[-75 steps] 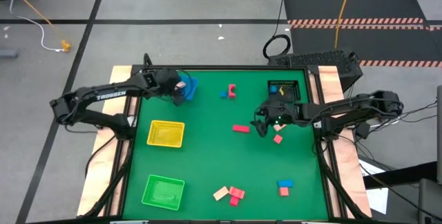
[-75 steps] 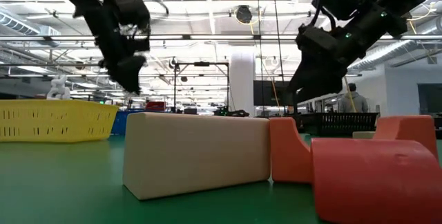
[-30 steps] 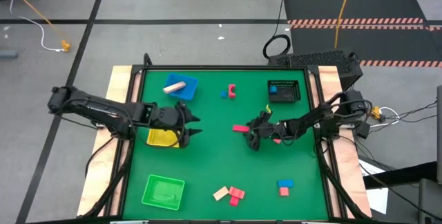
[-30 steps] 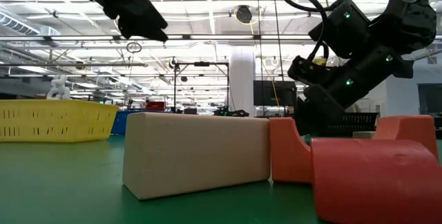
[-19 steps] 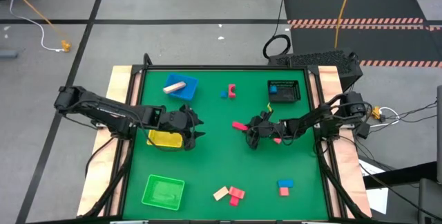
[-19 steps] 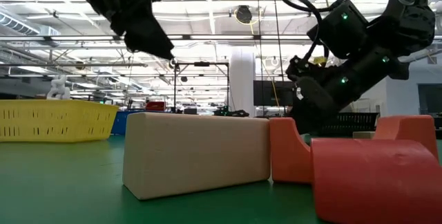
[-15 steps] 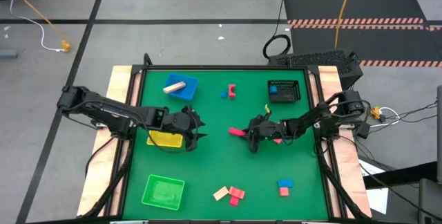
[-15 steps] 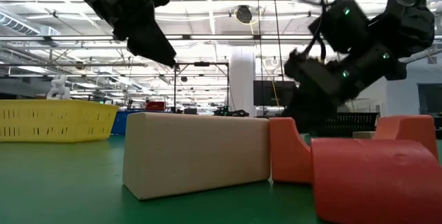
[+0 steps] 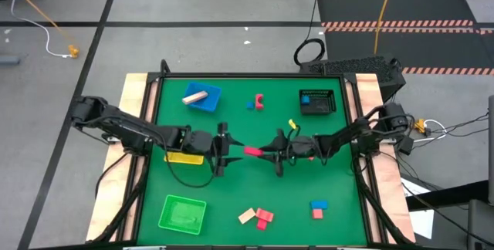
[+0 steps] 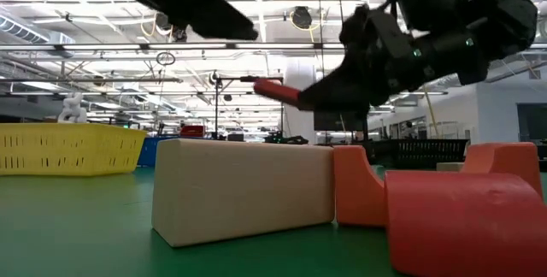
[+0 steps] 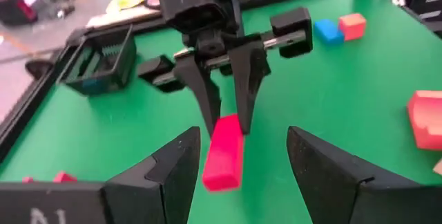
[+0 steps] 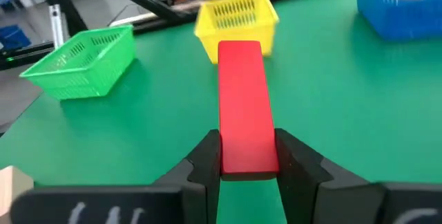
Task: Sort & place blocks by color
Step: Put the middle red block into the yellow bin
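Observation:
A red bar block hangs above the middle of the green table, with my right gripper shut on it. It also shows in the right wrist view and the low view. My left gripper stands open just left of it, facing it. The bar's free end points into the gap between the open left fingers without touching them. Other blocks lie around: a tan one in the blue tray, a red and blue pair far off, and a tan and pink cluster near. My right gripper pinches one end of the red bar between its two fingers, one on each long side. The fingers come level from the table's right and lie along the bar. The bar sticks out ahead of them toward the left gripper, about level, clear of the table.
The yellow tray lies partly under my left arm, and the green tray sits at the near left. A black mesh basket stands at the far right. A blue and a red block lie near right.
My right gripper has shut on the red bar, lifted it off the table and carried it toward the table's left, turning level. My left gripper has moved from over the blue tray toward the table's middle and turned to face the bar, staying open.

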